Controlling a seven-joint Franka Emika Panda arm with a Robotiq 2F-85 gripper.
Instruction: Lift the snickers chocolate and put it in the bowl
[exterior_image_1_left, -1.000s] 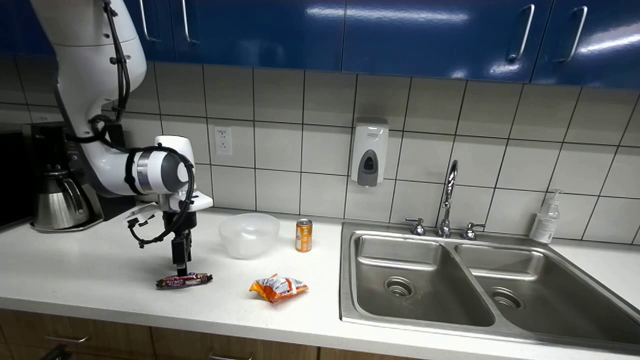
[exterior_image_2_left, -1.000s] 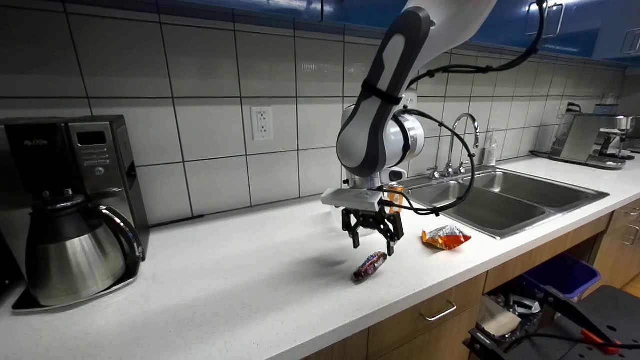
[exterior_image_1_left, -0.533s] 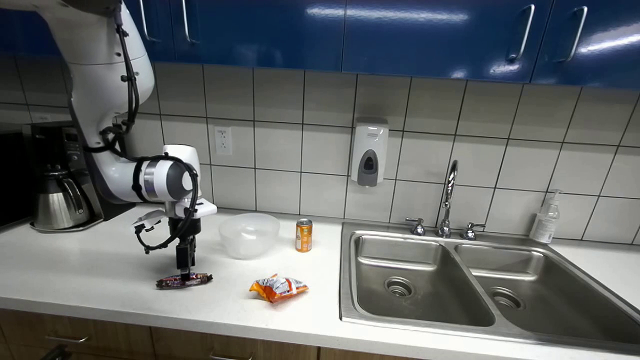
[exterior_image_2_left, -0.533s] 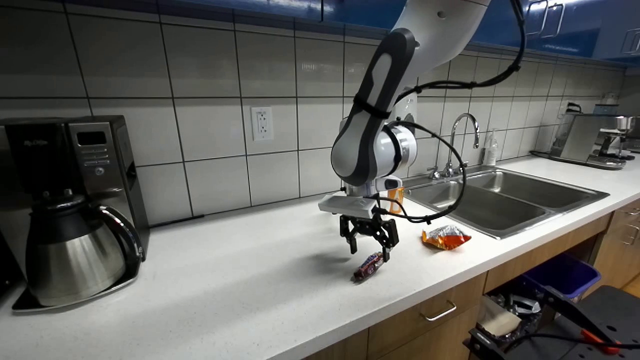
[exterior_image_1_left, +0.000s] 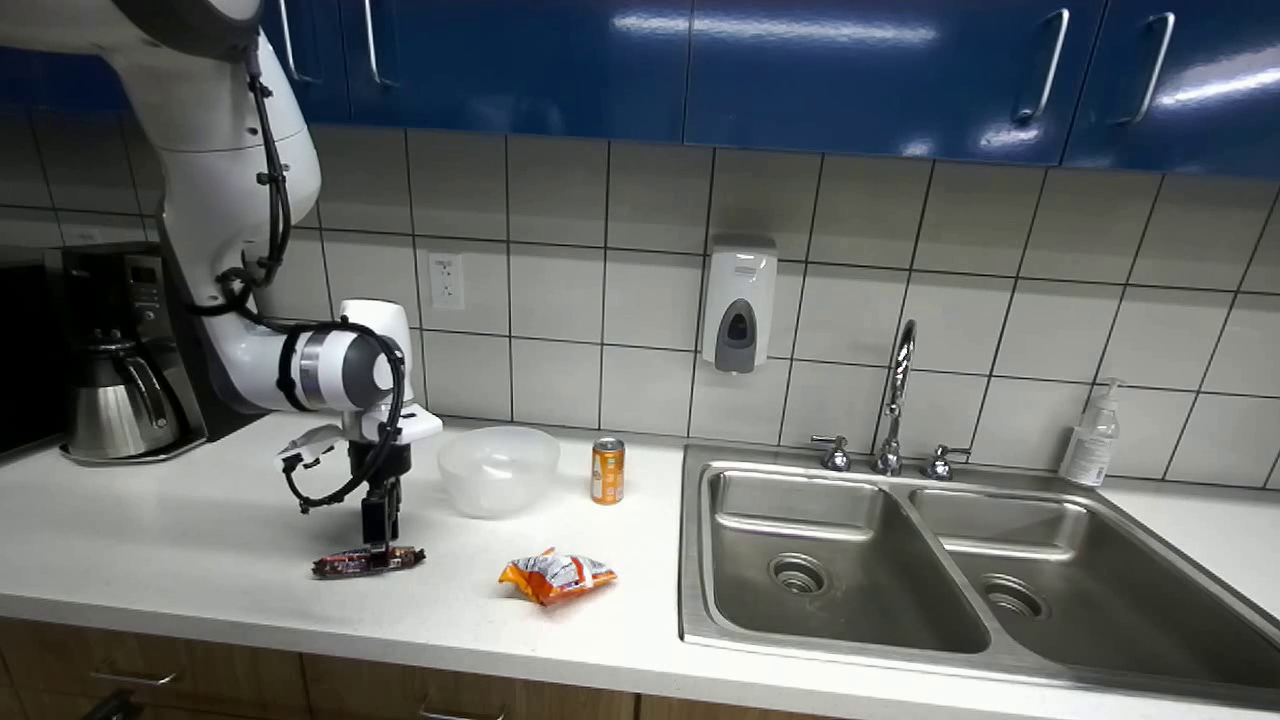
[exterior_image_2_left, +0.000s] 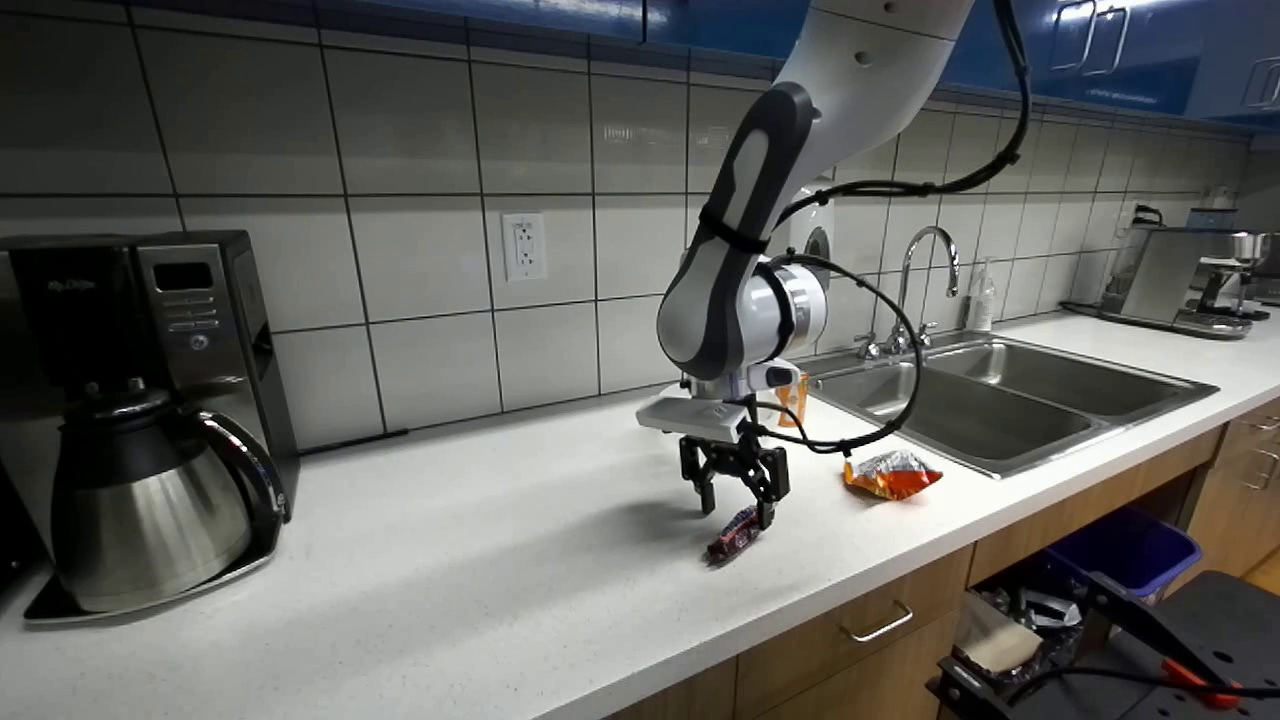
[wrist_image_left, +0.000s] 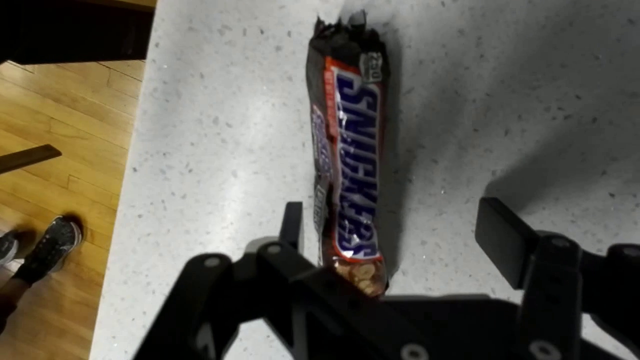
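Note:
The snickers chocolate (exterior_image_1_left: 345, 564), a dark brown wrapped bar, lies on the white counter. It also shows in an exterior view (exterior_image_2_left: 733, 538) and, with its printed label, in the wrist view (wrist_image_left: 356, 150). My gripper (exterior_image_1_left: 380, 550) points down just above the counter at one end of the bar. In the wrist view my gripper (wrist_image_left: 396, 235) is open, with the bar's near end between the fingers, closer to the left finger. A finger partly covers that end. The translucent white bowl (exterior_image_1_left: 498, 475) stands behind, toward the wall; the arm mostly hides it in an exterior view.
An orange can (exterior_image_1_left: 607, 470) stands right of the bowl. A crinkled orange snack packet (exterior_image_1_left: 557, 577) lies right of the bar. A steel sink (exterior_image_1_left: 690, 560) is farther right. A coffee maker (exterior_image_2_left: 150, 420) stands at the counter's other end. The counter's front edge (wrist_image_left: 131, 150) is near.
My gripper has moved down and toward the bar's end, so its fingers now reach down beside the bar. The fingers stay open. The bar and bowl have not moved.

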